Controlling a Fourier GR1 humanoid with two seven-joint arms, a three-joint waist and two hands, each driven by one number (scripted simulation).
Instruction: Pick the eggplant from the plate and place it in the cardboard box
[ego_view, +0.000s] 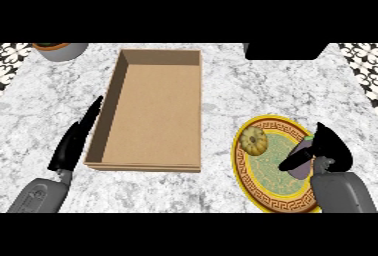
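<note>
Marble counter, seen from above. Nearest, right hand (325, 150) sits over the plate (255, 192), thumb and fingers curling round the eggplant (301, 159) on the plate's right side; looks like the grasp step, lift not done. Next move: raise it, carry left to the cardboard box (151, 107). Left hand (74, 142) rests open, fingers straight, just beside the box's left wall. Small round yellowish food item (255, 139) also on plate. Pot (60, 50) far left.

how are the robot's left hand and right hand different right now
The left hand has straight fingers and holds nothing; the right hand curls round the eggplant. The left hand lies beside the cardboard box, over bare counter; the right hand is over the plate, by its right edge. Both are black, on grey forearms.
</note>
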